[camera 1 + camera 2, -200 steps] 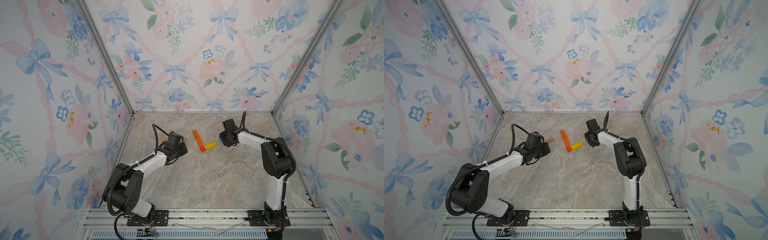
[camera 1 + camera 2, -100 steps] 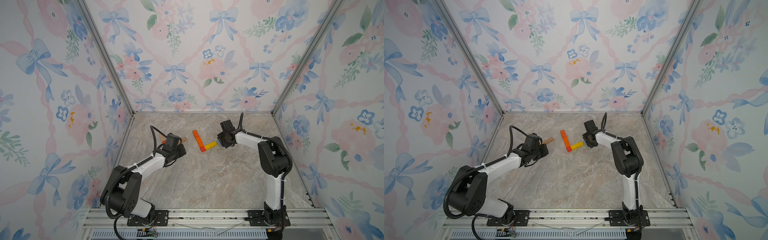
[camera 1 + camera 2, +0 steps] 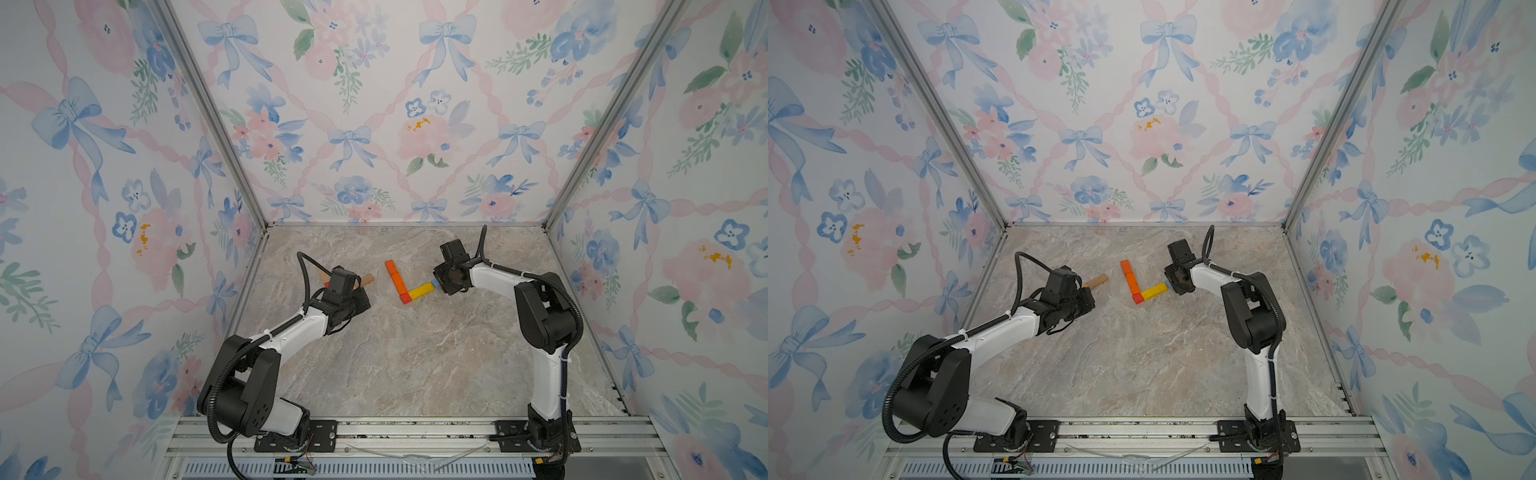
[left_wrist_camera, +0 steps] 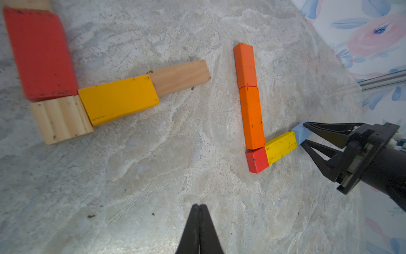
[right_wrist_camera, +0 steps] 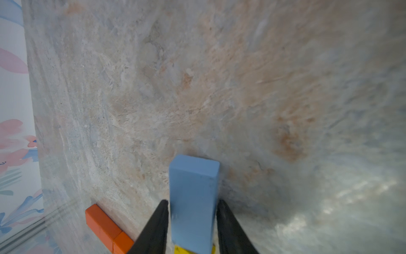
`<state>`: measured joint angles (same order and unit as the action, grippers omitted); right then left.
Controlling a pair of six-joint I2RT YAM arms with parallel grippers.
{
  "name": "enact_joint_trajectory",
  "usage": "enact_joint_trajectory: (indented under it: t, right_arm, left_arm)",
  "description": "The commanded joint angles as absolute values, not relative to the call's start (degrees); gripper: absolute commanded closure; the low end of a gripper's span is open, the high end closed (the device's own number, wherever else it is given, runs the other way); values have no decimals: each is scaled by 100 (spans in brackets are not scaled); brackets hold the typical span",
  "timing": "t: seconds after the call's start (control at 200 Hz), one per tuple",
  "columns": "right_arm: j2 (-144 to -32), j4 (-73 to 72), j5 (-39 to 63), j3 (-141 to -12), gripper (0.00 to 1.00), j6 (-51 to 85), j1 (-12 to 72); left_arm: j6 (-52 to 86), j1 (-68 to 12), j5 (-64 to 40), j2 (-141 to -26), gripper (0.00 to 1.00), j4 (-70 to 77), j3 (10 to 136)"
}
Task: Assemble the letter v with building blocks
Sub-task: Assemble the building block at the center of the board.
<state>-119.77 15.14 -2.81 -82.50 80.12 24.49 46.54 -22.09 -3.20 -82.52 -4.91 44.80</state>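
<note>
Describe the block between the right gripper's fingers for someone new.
On the tabletop, orange blocks and a yellow block form an L. At the yellow block's free end, flanked by the right gripper, lies the light blue block, the only blue piece.

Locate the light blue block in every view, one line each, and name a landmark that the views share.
In a top view: light blue block, a sliver just right of the middle, at the yellow block's end.
In a top view: same sliver, near the middle.
Left wrist, between the fingertips of the right hand.
Right wrist: large, between the same fingertips.
Landmark: the yellow block touching its end, in all four.
</note>
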Motion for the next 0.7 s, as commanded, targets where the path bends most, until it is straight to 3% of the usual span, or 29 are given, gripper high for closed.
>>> enact_joint_trajectory:
  t: [0.0, 0.425, 0.695]
  right_arm:
    - [-12111, 1399, -222, -8209, 55, 8130, 2488]
    - [-11670, 1040, -196, -7832, 36, 8150, 2448]
    - [-10522, 244, -103, -6742, 29, 8054, 2249]
  left_arm:
    - [4641, -2172, -282, -8099, 93, -641, 4353]
    - [4660, -2162, -266, -7981, 92, -677, 4418]
    - [4334, -2204, -546, -8302, 83, -677, 5144]
